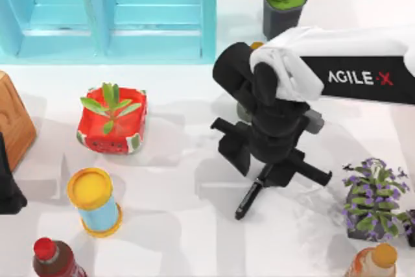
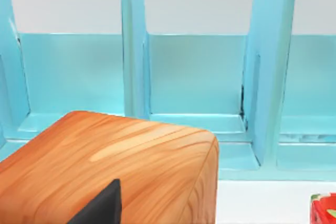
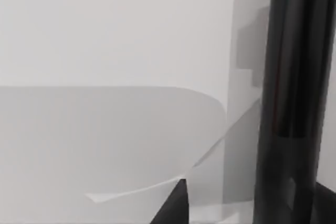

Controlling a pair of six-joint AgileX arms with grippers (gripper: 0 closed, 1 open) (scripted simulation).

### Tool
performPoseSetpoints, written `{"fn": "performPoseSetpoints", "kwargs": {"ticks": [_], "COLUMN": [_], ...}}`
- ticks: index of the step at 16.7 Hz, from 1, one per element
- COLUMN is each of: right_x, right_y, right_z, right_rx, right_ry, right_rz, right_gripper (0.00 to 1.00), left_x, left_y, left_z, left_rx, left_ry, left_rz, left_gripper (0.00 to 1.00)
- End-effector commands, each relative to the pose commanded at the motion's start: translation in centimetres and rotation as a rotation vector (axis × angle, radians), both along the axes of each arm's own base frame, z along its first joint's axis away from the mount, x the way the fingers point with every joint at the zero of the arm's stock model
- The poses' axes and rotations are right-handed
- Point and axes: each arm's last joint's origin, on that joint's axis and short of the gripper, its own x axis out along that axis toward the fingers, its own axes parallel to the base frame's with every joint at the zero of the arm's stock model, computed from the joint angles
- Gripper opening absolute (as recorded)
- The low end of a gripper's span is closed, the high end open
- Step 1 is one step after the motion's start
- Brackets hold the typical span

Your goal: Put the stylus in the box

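Black stylus in the right jaws, low over the bench

Black and slim, the stylus [image 1: 249,197] sits between the right jaws, its tapered tip slanting down toward the near left and ending just above or on the white bench [image 1: 181,225]; which, I cannot tell. The right gripper [image 1: 269,174] is closed on its upper end, pointing down at the middle of the bench, right of centre. In the right wrist view the stylus [image 3: 294,98] runs as a dark glossy bar close to the lens, with white bench [image 3: 105,35] behind it.

Outward from there: a purple flower pot [image 1: 373,199] stands to the right, an orange-capped bottle [image 1: 376,261] at the near right edge, and a green plant in a grey pot [image 1: 283,4] at the far side. To the left stand a yellow-lidded can [image 1: 94,200], a red watermelon planter [image 1: 111,120] and a red-capped bottle [image 1: 55,259].

A turquoise box [image 1: 110,11] with open compartments lies along the far left. A wooden block [image 1: 14,121] rests at the left edge, where the left arm [image 1: 8,189] is parked; whether its jaws are open or closed I cannot tell. The left wrist view looks over the block [image 2: 121,177] toward the box [image 2: 194,77].
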Motion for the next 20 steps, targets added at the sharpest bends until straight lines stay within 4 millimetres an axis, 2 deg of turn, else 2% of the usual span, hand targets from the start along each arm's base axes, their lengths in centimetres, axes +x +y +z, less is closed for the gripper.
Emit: {"fn": "performPoseSetpoints", "kwargs": {"ticks": [1, 5, 10, 14, 16, 20], "right_x": [-0.2, -0.8, -0.4, -0.2, -0.2, -0.1], "right_y": [1.4, 1.5, 0.7, 1.0, 1.4, 1.3], "right_z": [2.9, 4.2, 8.5, 11.9, 12.8, 12.6], "right_rx": [0.087, 0.078, 0.056, 0.073, 0.085, 0.084], "right_ry": [-0.043, -0.029, -0.024, -0.036, -0.043, -0.041], "right_rz": [0.014, 0.012, -0.02, -0.001, 0.013, 0.009], "right_gripper": [0.0, 0.0, 0.0, 0.0, 0.0, 0.0], "left_x": [0.0, 0.0, 0.0, 0.0, 0.0, 0.0], "left_y": [0.0, 0.0, 0.0, 0.0, 0.0, 0.0], "left_z": [0.0, 0.0, 0.0, 0.0, 0.0, 0.0], "left_rx": [0.0, 0.0, 0.0, 0.0, 0.0, 0.0], "left_ry": [0.0, 0.0, 0.0, 0.0, 0.0, 0.0], "left_rz": [0.0, 0.0, 0.0, 0.0, 0.0, 0.0], "left_gripper": [1.0, 1.0, 1.0, 1.0, 1.0, 1.0]}}
